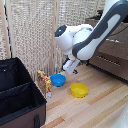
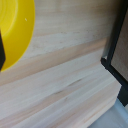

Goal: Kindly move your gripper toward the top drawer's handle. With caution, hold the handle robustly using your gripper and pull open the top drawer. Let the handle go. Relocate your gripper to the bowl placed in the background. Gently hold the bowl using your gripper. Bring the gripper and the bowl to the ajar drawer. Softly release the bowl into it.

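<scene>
The white and grey robot arm is over the pale wooden plank floor [image 1: 100, 107], and its jaws [image 1: 68, 69] hang well above and to one side of the small round bright blue bowl [image 1: 58, 79]. The rounder yellow bowl [image 1: 79, 90] sits on the floor beyond the jaws on the other side, so they hover between the two bowls, nearer the yellow one.

Where the task stands is hard to call. The brown wooden dresser [image 1: 111, 55] is well behind the arm, and its top drawer [image 1: 116, 48] is partly covered by the arm; whether it stands open cannot be told from here. The pale bar handle [image 1: 108, 60] visible there may belong to the lower front.

If the bowl pickup is the step in hand, it wants care: drop straight over the blue rim, one finger inside and one outside, and close softly so the bowl doesn't skid into the small giraffe-patterned carton [image 1: 46, 81] beside it.

The jaws themselves? Too small and blurred in the exterior view to say whether they are spread or pressed together. They appear to carry nothing. The wrist view shows only yellow bowl, floorboards and a dark edge.
</scene>
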Available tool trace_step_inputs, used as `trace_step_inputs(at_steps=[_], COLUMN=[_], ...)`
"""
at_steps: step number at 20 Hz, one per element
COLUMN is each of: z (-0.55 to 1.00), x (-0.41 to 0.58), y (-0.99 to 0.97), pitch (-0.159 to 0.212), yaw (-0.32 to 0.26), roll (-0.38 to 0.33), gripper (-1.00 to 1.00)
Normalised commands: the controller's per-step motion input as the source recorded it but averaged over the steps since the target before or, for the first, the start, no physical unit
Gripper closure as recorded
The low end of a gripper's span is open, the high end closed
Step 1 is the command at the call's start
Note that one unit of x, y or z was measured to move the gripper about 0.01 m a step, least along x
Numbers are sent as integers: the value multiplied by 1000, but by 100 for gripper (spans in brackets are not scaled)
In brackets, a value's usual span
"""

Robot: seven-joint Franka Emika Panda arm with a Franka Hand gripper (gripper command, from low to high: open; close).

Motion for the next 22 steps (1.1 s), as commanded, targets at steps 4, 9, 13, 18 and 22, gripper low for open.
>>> trace_step_inputs(at_steps=[4,9,13,18,22], z=[156,242,314,402,517], x=[529,540,530,458,346], y=[77,62,70,81,96], pitch=[99,67,40,20,0], yaw=[-201,-201,-201,-219,-245], roll=[217,140,69,19,-2], gripper=[-100,-100,-100,-100,-100])
